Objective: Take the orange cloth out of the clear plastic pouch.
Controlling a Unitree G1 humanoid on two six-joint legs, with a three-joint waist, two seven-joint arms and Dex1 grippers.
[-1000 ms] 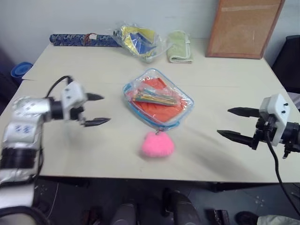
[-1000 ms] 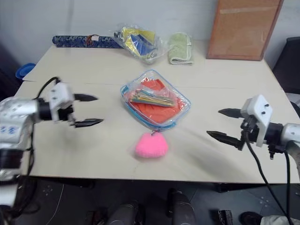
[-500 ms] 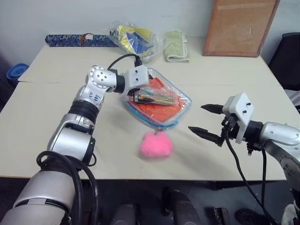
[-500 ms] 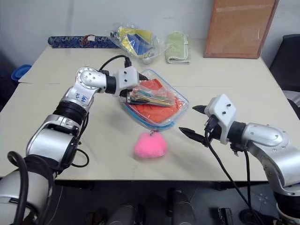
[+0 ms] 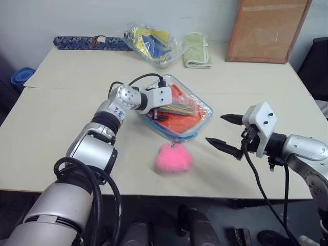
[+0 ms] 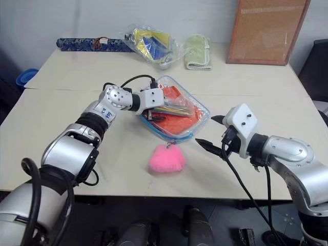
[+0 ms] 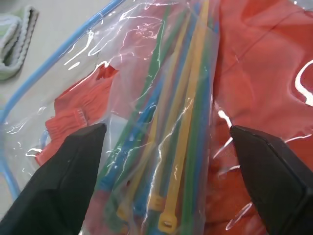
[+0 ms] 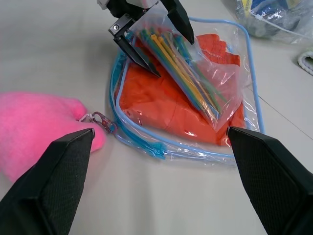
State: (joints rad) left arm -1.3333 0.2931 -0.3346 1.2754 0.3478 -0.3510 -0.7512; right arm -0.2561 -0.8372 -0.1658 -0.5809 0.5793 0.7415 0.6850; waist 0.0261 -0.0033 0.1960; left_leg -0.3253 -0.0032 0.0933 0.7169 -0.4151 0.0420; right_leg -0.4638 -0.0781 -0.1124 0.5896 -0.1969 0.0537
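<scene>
- My left gripper (image 8: 155, 30) is over the clear plastic pouch (image 5: 177, 110), its two black fingers (image 7: 63, 196) spread and straddling the small clear bag of coloured sticks (image 8: 188, 73) that lies on top of the pouch; I can't tell whether the fingertips press on the bag.
- The pouch lies flat near the middle of the desk (image 5: 66, 128), blue zipper trim all round. The orange cloth (image 8: 161, 105) is inside it, under the bag of sticks.
- The pink fluffy heart charm (image 5: 173, 157) lies on the desk just on the near-edge side of the pouch, joined to it by a small clasp.
- My right gripper (image 5: 225, 133) hovers above the desk to the right of the pouch and charm, apart from both, fingers wide apart and empty, pointing towards the pouch.
- Along the far edge: a dark blue patterned roll (image 5: 89, 43) at the left, a crinkly clear bag with yellow and blue contents (image 5: 151, 43), then a pale green folded towel (image 5: 196, 50).
- A brown board (image 5: 266, 29) leans at the far right corner.
</scene>
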